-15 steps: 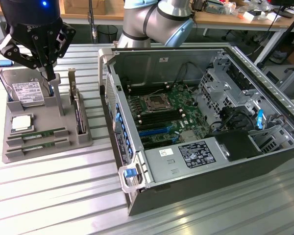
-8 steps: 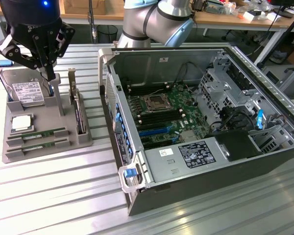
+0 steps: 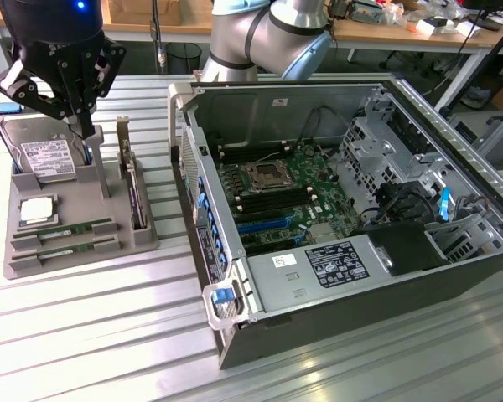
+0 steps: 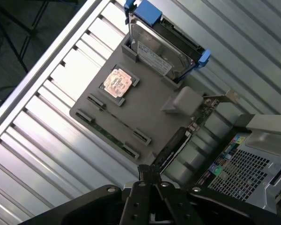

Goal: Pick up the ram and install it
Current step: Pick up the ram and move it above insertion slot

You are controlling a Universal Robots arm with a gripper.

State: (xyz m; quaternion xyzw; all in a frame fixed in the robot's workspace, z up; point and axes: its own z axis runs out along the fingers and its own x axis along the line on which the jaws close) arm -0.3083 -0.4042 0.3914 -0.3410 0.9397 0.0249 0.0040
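- Two ram sticks (image 3: 63, 228) sit in slots of the gray tray (image 3: 75, 209).
- The gripper (image 3: 85, 127) hangs over that tray, clenched on nothing.
- A clean pick likely needs jaws squared across one stick, clear of the upright card (image 3: 135, 188).

Clear above the ram sticks (image 3: 63, 228); upright expansion card (image 3: 134, 193) obstructs on the exterior view's right; hard drive (image 3: 46, 155) beyond.
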